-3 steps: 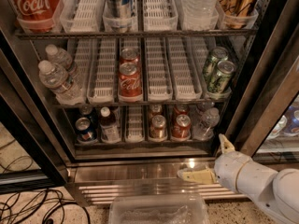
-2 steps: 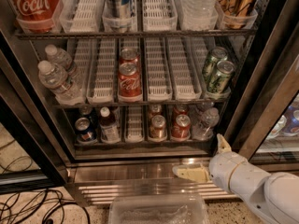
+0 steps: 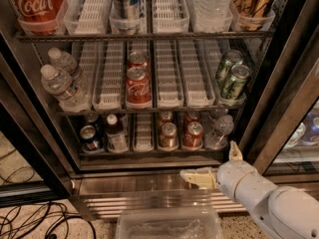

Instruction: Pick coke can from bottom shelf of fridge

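Observation:
The coke can (image 3: 193, 135), bright red with a silver top, stands at the front of the bottom shelf (image 3: 149, 154) of the fridge (image 3: 279, 83), right of centre. A duller brownish-red can (image 3: 169, 135) stands just left of it. My white gripper (image 3: 212, 164) is outside the fridge, below and a little right of the coke can, in front of the steel base grille (image 3: 144, 203). It is open and empty. One finger (image 3: 197, 177) points left and the other (image 3: 234, 151) points up.
The bottom shelf also holds a dark blue can (image 3: 89, 137), a small bottle (image 3: 117, 134) and a water bottle (image 3: 219, 131). The rack above has red cans (image 3: 138, 83), green cans (image 3: 232, 78) and water bottles (image 3: 60, 81). A clear plastic bin (image 3: 169, 225) and cables (image 3: 30, 218) lie on the floor.
My gripper has moved a little to the left and slightly up along the base grille, still open. The cans have not moved.

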{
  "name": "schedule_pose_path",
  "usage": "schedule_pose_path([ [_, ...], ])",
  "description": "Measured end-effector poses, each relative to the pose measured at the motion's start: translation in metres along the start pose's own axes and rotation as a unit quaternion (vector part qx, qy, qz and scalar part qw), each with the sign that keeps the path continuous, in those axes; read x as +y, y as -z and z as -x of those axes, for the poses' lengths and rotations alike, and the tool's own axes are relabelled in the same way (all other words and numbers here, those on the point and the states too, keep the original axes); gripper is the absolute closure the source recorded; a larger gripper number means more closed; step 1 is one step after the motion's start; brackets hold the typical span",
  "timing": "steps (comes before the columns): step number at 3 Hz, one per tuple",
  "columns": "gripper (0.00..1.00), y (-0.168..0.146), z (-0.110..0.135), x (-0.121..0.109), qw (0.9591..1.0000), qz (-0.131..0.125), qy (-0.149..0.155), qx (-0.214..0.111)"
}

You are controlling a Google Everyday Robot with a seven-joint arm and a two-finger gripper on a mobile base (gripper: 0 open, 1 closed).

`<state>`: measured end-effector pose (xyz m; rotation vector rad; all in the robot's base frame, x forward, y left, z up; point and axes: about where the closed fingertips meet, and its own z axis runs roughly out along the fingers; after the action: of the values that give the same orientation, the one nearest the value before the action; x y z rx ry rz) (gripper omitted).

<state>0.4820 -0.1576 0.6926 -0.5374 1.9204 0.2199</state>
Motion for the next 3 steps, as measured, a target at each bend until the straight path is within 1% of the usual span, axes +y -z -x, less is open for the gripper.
schedule_pose_path([
  [1,0.00,-0.007,-0.011,0.000,0.9995,-0.027,-0.004,-0.016],
  [2,0.00,-0.022,-0.026,0.012,0.9968,-0.058,0.010,-0.054],
  [3,0.09,-0.035,-0.041,0.009,0.9907,-0.102,0.014,-0.089],
])
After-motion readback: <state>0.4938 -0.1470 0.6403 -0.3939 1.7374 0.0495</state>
